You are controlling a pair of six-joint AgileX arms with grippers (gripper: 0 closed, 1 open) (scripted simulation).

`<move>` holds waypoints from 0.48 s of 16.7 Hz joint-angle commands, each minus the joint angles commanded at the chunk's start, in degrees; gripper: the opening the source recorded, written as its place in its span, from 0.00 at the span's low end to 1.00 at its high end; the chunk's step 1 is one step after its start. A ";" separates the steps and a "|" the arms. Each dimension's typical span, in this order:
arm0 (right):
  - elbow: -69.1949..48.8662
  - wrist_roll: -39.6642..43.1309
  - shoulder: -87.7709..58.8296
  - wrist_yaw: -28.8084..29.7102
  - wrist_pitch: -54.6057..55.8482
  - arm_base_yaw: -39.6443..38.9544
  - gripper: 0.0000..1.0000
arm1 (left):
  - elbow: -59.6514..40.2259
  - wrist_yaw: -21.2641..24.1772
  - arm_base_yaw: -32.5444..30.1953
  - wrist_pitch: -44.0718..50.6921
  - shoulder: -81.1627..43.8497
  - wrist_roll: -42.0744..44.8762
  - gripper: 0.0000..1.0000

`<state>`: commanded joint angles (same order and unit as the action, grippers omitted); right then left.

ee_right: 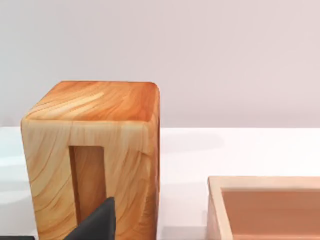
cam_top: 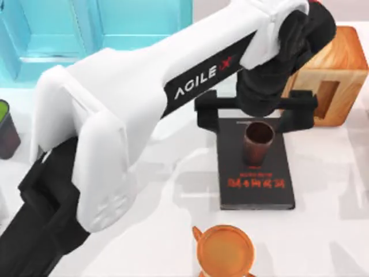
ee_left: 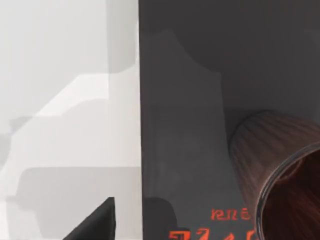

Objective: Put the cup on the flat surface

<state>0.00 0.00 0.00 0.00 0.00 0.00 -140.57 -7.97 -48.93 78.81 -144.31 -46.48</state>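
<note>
The cup [cam_top: 258,141], a small reddish-brown tumbler, stands upright on a black book [cam_top: 253,184] with red lettering. The left wrist view shows the cup [ee_left: 280,165] close up on the book [ee_left: 190,125]. My left gripper [cam_top: 256,115] hovers just above and behind the cup, open, with its fingers spread wider than the cup and not touching it. The flat surface, the white tabletop [cam_top: 173,190], surrounds the book and appears beside it in the left wrist view [ee_left: 60,100]. My right gripper [ee_right: 160,236] is parked facing a wooden block, open, with one dark fingertip [ee_right: 97,222] showing.
An orange mug [cam_top: 225,251] with a handle stands in front of the book. A wooden block [cam_top: 331,75] with a slot sits behind-right. A green-topped dark cup [cam_top: 6,130] is at the left edge, a teal cabinet [cam_top: 86,29] at the back left. A wooden tray [ee_right: 265,207] lies beside the block.
</note>
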 joint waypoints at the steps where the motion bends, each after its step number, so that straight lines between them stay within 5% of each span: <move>1: 0.00 0.00 0.00 0.00 0.00 0.00 1.00 | 3.42 0.01 0.13 -2.72 0.64 0.12 1.00; 8: 0.00 0.00 0.00 0.00 0.00 0.00 1.00 | 11.48 0.03 0.46 -9.95 2.01 0.49 1.00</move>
<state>0.00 0.00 0.00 0.00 0.00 0.00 -129.09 -7.95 -48.48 68.86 -142.30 -45.99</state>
